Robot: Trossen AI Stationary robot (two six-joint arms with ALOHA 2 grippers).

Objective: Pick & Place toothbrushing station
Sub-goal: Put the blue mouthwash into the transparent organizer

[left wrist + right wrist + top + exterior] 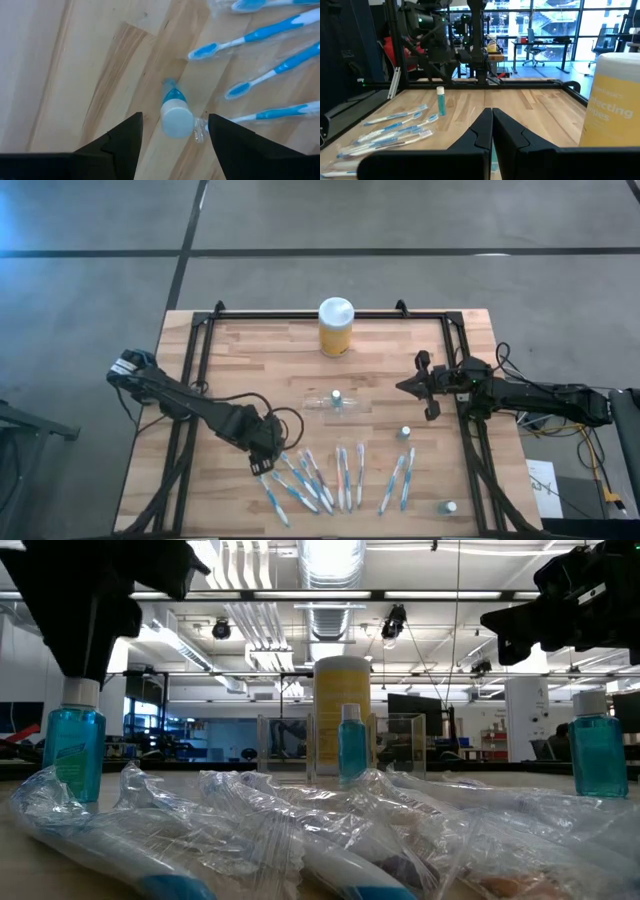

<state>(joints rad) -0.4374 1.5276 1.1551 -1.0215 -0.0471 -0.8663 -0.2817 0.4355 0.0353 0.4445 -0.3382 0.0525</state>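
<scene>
Cut off at the low view's top edge: both arms, only dark masses showing – left gripper (85,600) leaving the cap of a bottle visible below it. Blurred in the foreground there: wrapped toothbrushes (330,860), heads and handles impossible to tell apart. Holder (335,403) in the high view almost lost against the wood – outline too faint to trace. Cut off in the right wrist view: jar (615,100), label only partly readable. In the left wrist view, toothbrushes (250,37) running off the edge, handles' ends unseen.
</scene>
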